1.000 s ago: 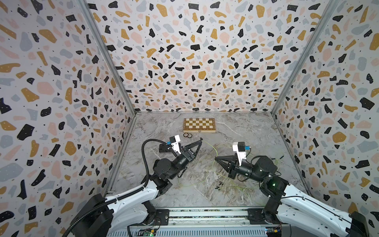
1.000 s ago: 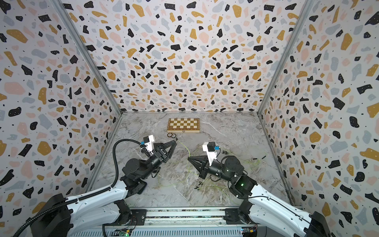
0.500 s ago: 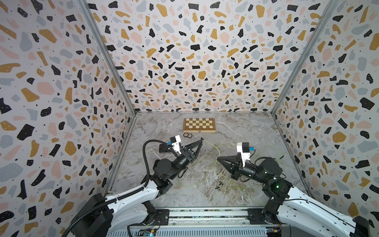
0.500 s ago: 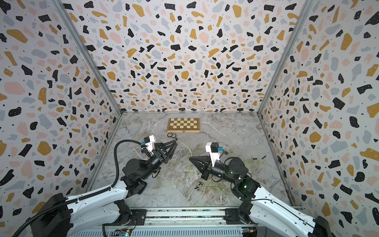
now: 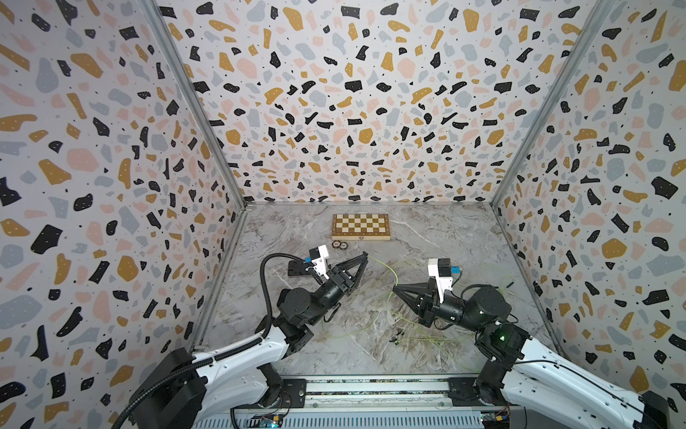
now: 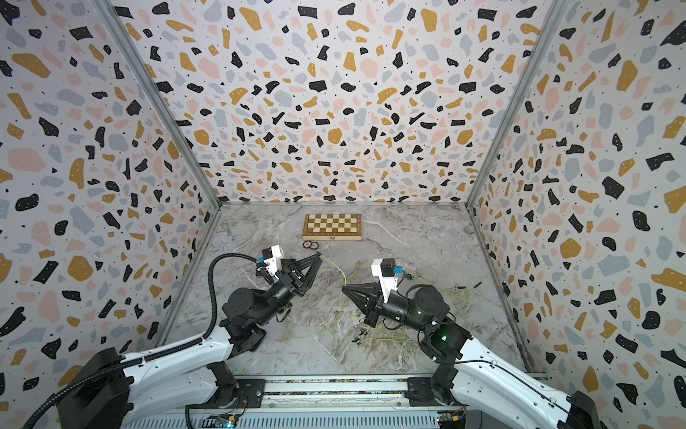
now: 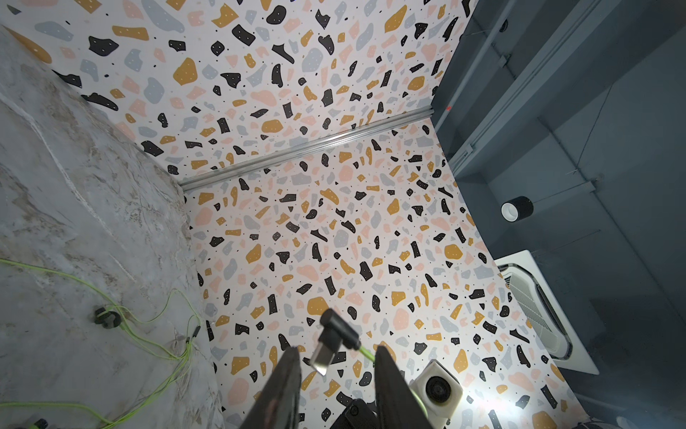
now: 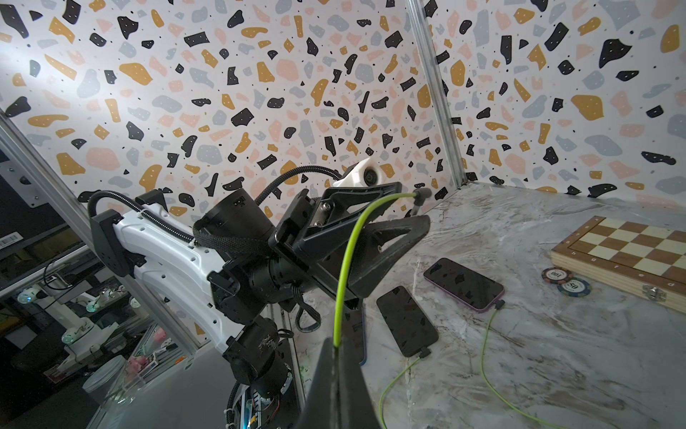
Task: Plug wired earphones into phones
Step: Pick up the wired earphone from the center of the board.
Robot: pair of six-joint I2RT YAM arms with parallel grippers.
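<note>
Beside left wall (image 5: 111, 185) three phones (image 8: 406, 321); right tool (image 8: 334, 349) pinches cord (image 8: 347, 256), left tool (image 7: 336, 351) parted around plug (image 7: 336, 330).

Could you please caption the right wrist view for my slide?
Right gripper pinches a green earphone cord leading to the left gripper; two plugged-in phones lie near a chessboard.

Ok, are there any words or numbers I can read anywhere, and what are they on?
"100": on one poker chip, seen upside down.
"50": on the poker chip beside it.
Small letters on the chessboard rim: too small to read for sure.
Barcode sticker outside the booth: too blurred to read.
</note>
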